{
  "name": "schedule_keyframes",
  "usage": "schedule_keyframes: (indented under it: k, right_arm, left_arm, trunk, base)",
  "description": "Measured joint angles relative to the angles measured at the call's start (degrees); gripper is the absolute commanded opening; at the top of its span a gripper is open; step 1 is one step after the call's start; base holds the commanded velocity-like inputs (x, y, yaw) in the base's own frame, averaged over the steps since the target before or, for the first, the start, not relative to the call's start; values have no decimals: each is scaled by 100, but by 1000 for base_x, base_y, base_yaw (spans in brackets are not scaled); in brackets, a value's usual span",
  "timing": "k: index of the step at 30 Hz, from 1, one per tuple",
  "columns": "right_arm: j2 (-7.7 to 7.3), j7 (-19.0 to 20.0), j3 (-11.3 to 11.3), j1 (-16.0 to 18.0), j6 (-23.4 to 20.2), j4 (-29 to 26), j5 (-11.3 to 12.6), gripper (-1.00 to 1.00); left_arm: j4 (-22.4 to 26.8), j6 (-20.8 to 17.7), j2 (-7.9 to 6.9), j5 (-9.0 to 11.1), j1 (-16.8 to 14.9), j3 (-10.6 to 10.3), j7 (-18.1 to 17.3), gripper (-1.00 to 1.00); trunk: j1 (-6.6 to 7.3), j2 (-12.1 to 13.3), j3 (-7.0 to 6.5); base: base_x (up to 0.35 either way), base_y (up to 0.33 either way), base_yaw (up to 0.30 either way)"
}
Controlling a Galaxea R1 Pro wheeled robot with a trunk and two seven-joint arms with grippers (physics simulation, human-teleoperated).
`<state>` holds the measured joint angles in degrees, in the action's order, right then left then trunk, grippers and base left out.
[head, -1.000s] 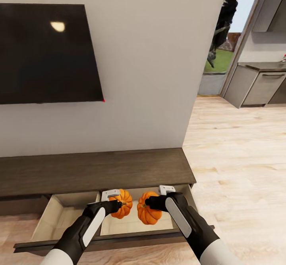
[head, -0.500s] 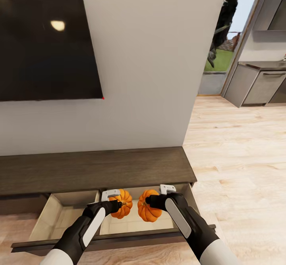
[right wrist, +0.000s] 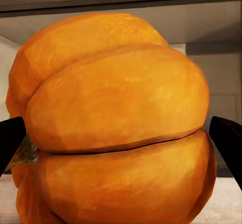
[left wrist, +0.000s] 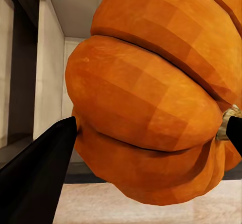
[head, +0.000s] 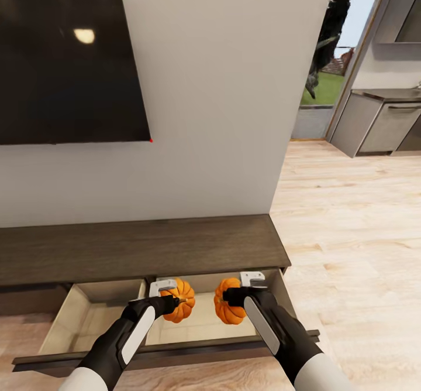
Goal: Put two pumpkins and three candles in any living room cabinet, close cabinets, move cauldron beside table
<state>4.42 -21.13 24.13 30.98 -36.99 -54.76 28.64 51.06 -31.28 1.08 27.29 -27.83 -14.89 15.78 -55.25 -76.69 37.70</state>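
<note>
Plainly unlabelled pumpkins (head: 180,308) (head: 228,309), both grippers (head: 173,304) (head: 229,297) clamped, over cabinet (head: 140,247) drawer

pumpkins (head: 181,308) orange | cabinet (head: 140,250) dark brown | drawer (head: 93,315) beige inside

Orange pumpkin (right wrist: 118,128) between dark fingertips (right wrist: 228,138), beige drawer interior (right wrist: 201,30) behind.

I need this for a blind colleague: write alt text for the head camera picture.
Two robot arms each hold a small orange pumpkin, left pumpkin and right pumpkin, over an open drawer of a low dark wood cabinet. Above hangs a black TV on a white wall.
</note>
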Motion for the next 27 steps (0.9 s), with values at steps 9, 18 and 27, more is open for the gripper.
schedule_keyframes:
  k: [9, 18, 27]
  right_arm:
    - [6, -170, -4, 0, 455, 176, -32, -100]
    - [1, -339, 3, -1, 661, 231, -5, -100]
    - [-7, -318, -4, 1, 660, 136, -13, -100]
  left_arm:
    - [0, -7, 1, -39, 0, 3, 199, -100]
    - [-68, 349, 123, 22, 1, -11, 916, -100]
    - [-88, 408, 175, 38, 0, -46, 938, -100]
  trunk:
    - [-198, -361, 162]
    - [-395, -722, 323]
    - [-593, -1083, 485]
  base:
    - [0, 0, 0]
    - [0, 0, 0]
    - [0, 0, 0]
